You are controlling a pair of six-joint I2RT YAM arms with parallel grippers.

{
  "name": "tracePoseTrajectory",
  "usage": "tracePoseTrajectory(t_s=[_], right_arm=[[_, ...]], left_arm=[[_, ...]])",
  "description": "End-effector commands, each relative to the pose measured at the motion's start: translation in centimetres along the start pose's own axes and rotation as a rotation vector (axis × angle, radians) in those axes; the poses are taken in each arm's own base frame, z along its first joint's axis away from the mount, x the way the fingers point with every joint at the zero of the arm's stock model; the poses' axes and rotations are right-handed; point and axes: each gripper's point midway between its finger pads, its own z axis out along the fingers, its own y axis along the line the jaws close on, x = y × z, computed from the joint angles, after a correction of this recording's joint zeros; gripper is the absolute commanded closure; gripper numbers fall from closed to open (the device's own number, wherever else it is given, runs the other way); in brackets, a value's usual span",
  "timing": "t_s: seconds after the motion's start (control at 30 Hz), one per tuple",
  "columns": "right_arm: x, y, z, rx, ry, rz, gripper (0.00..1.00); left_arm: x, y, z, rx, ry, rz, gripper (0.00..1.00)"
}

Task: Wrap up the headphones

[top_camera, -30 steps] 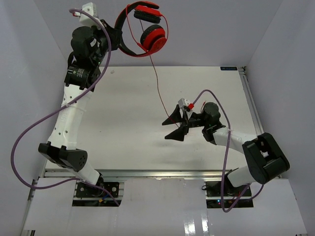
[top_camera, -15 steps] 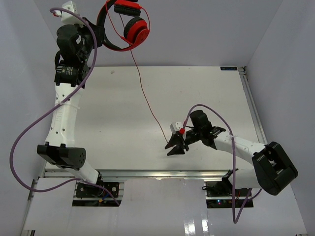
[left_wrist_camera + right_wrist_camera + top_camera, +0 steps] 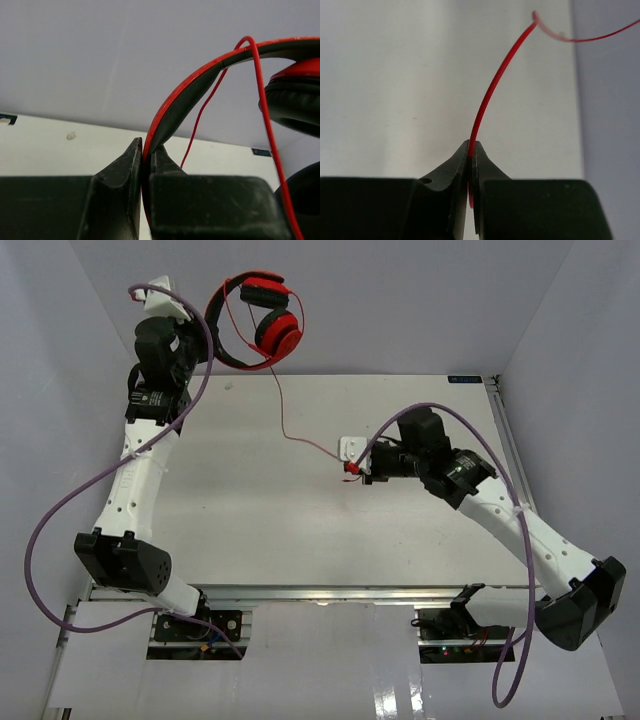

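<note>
Headphones: the red headphones [image 3: 262, 325] hang in the air beyond the far left edge of the table [image 3: 240, 530].
Left pincer: the left pincer [image 3: 146, 150] is clamped narrow on the headband [image 3: 185, 92] and carries the whole set.
Right pincer: the right pincer [image 3: 471, 152] is nipped tight on the thin red cable [image 3: 283, 412], above the middle of the table.
Cable: it drops from the headphones, kinks, then runs across to the right pincer.
Step in hand: probably winding the cable round the headband. Keep it lightly taut, lay the turns close together and hold the headband steady.
Change: half a second ago the right pincer was nearer the front edge and the cable ran long and straight. Now it is closer to the headphones and the cable is slacker.
</note>
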Motion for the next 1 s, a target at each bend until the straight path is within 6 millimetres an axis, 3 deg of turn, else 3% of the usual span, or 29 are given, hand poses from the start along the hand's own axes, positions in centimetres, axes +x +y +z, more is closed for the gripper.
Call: tracePoseTrajectory(t_s=[0.0, 0.13, 0.3, 0.47, 0.63, 0.77, 0.97], right_arm=[[-3.9, -6.3, -3.8, 0.231, 0.124, -0.166, 0.92], [-8.7, -9.5, -3.5, 0.328, 0.106, -0.254, 0.92], [-10.7, -12.9, -3.0, 0.419, 0.117, -0.328, 0.91], [-10.5, -14.3, -2.1, 0.451, 0.175, -0.407, 0.91], [-9.2, -17.0, -3.1, 0.565, 0.292, -0.468, 0.91], [-9.4, -19.2, -4.8, 0.638, 0.267, -0.422, 0.91], [-8.0, -21.8, -6.5, 0.708, 0.239, -0.345, 0.92]], left_arm=[[0.4, -0.4, -0.8, 0.062, -0.049, 0.018, 1.0], [5.9, -0.3, -0.1, 0.125, 0.066, -0.002, 1.0], [11.9, -0.2, -0.1, 0.185, 0.187, -0.005, 1.0], [14.1, -1.9, 0.1, 0.282, 0.216, 0.012, 1.0], [16.7, -4.5, -1.0, 0.413, 0.277, 0.079, 1.0], [19.4, -4.2, -2.8, 0.441, 0.324, 0.102, 1.0], [20.7, -4.1, -4.4, 0.468, 0.346, 0.11, 1.0]])
